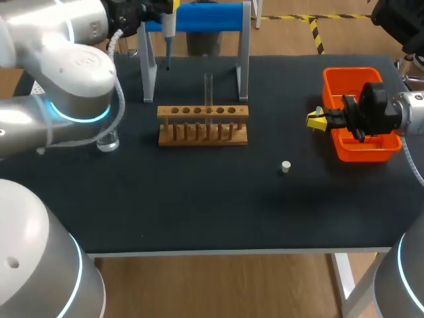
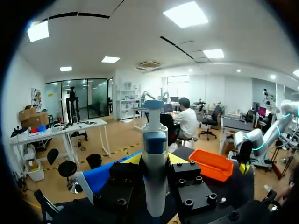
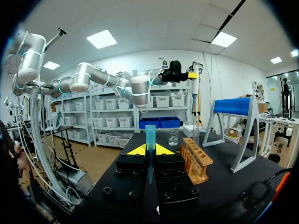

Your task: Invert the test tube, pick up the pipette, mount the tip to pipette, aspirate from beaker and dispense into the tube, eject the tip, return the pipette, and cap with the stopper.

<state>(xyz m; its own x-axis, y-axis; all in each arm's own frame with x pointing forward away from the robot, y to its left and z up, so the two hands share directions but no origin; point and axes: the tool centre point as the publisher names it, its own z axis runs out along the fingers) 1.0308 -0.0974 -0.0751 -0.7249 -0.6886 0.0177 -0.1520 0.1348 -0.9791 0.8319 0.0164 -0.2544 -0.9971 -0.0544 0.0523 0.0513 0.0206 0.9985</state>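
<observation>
My left gripper (image 1: 165, 8) is at the back left by the blue stand, shut on the white and blue pipette (image 1: 168, 30), which hangs with its nozzle down. In the left wrist view the pipette (image 2: 155, 172) stands between the fingers. My right gripper (image 1: 316, 120) hovers left of the orange bin, shut on a blue pipette tip (image 3: 150, 144) that sticks up between its yellow fingertips. A clear test tube (image 1: 208, 98) stands upright in the wooden rack (image 1: 203, 126). The glass beaker (image 1: 108, 140) sits left of the rack. A small white stopper (image 1: 285, 166) lies on the mat.
The blue-topped pipette stand (image 1: 199, 46) rises behind the rack. An orange bin (image 1: 361, 149) sits at the right edge, under my right wrist. The black mat (image 1: 199, 199) covers the table to its front edge.
</observation>
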